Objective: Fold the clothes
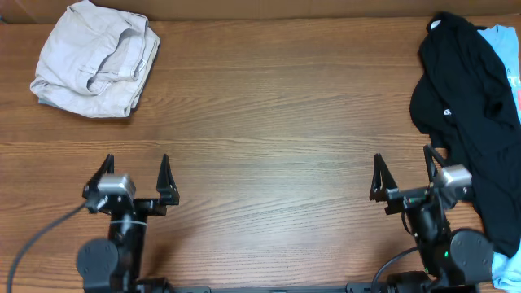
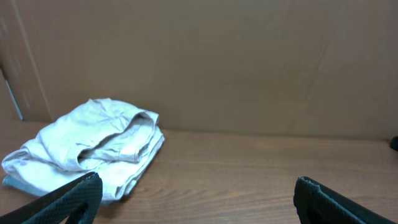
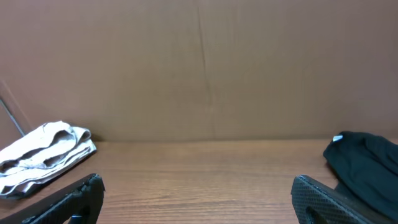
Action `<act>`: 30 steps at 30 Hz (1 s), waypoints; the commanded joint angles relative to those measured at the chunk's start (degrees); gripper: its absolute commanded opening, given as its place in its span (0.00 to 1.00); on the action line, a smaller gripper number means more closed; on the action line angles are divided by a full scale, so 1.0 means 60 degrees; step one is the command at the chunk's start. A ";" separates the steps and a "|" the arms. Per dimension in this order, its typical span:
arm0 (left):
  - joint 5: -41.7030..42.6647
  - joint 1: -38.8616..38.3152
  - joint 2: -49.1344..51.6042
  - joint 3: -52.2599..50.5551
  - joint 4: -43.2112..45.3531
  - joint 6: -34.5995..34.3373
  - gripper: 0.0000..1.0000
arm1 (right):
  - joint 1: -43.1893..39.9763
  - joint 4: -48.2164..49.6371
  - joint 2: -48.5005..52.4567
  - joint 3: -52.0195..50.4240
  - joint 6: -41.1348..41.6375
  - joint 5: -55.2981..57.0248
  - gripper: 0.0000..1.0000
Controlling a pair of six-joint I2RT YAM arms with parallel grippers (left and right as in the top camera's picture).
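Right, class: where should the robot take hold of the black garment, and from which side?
The black garment: probably pinch its left edge from above with the right pincer, coming in from the left. That edge bulges onto bare table, while the right side lies over a blue garment that could get caught too.

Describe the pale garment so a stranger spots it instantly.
On the wooden table, look to the far left corner. The beige garment lies there alone in a compact bundle, while the black garment and light blue cloth sprawl at the right edge.
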 commanded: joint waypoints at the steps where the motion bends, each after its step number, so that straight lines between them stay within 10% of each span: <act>1: 0.0036 0.0095 0.1410 0.1734 -0.0754 -0.0022 1.00 | -0.0033 -0.0849 0.1588 0.1916 -0.0200 0.0117 1.00; 15: 0.0033 0.0095 0.8174 0.9635 -0.7147 0.0641 1.00 | -0.0033 -0.7308 0.9573 1.0502 -0.0317 0.0076 1.00; 30: 0.0178 0.0095 1.2142 1.0047 -0.7402 0.0149 1.00 | -0.0492 -0.6233 1.3511 1.1387 0.0743 0.0321 1.00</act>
